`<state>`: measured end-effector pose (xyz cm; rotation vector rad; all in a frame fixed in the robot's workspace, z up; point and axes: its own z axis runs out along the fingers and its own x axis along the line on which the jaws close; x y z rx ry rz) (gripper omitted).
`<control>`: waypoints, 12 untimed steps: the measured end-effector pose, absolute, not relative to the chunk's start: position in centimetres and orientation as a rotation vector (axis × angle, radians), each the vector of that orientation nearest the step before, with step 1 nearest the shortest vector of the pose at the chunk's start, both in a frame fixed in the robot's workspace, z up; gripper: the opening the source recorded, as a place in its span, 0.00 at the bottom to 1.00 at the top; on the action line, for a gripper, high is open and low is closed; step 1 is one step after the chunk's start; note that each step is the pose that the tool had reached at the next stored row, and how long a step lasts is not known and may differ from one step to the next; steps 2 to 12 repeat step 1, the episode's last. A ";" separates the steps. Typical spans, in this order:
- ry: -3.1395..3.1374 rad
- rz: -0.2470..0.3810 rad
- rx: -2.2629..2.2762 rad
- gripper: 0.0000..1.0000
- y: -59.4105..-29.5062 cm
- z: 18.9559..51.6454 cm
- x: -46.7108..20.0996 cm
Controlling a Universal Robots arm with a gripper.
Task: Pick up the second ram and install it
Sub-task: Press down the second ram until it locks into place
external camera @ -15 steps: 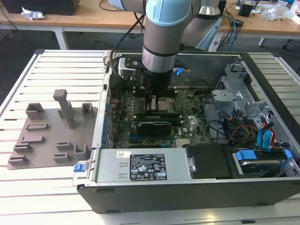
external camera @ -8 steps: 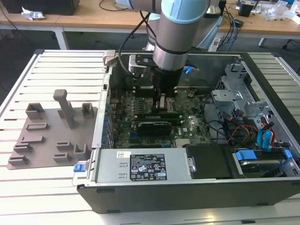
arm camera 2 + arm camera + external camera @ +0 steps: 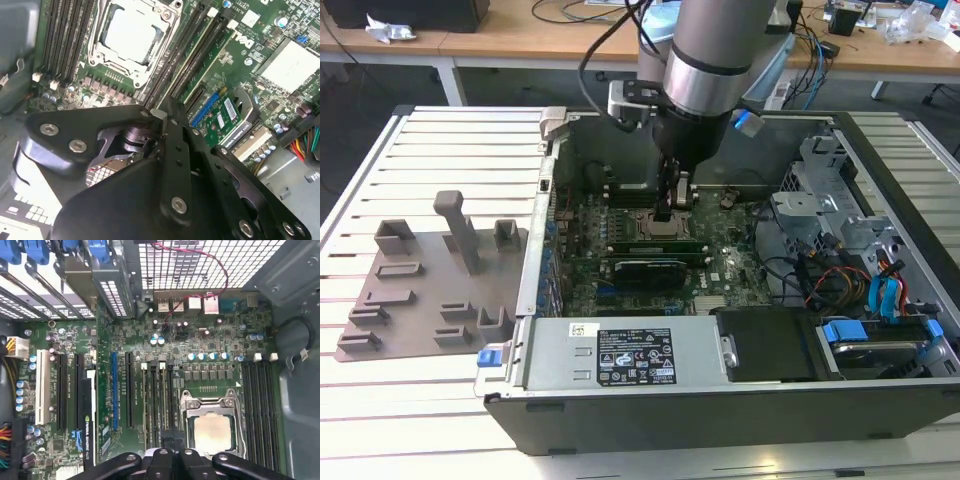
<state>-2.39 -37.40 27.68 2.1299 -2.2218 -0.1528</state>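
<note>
My gripper reaches down into the open computer case, shut, with nothing visibly between its fingers. Its tips hover at the memory slots beside the square metal CPU socket, which also shows in both wrist views. A thin green ram stick stands seated in a slot just below the tips, and its pale green edge runs along the slots in the second wrist view. I cannot tell whether it is the second ram or whether the tips touch it. The black gripper linkage hides the near slot ends.
A graphics card lies just beyond the slots. The power supply and a drive cage with coloured cables crowd the case. A grey fixture plate with plastic blocks lies on the slatted table at the exterior view's left.
</note>
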 end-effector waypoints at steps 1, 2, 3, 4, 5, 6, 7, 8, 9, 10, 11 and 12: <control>-2.222 -0.153 2.130 0.10 -37.4 27.7 -2.4; -2.222 -0.153 2.130 0.10 -37.4 27.7 -2.4; -2.222 -0.153 2.130 0.10 -37.4 27.7 -2.4; -2.222 -0.153 2.130 0.10 -37.4 27.7 -2.4; -2.222 -0.153 2.130 0.10 -37.4 27.7 -2.4; -2.222 -0.153 2.130 0.10 -37.4 27.7 -2.4; -2.222 -0.153 2.130 0.10 -37.4 27.7 -2.4; -2.222 -0.153 2.130 0.10 -37.4 27.7 -2.4; -2.222 -0.153 2.130 0.10 -37.4 27.7 -2.4; -2.222 -0.153 2.130 0.10 -37.4 27.7 -2.4; -2.222 -0.153 2.130 0.10 -37.4 27.7 -2.4; -2.222 -0.153 2.130 0.10 -37.4 27.7 -2.4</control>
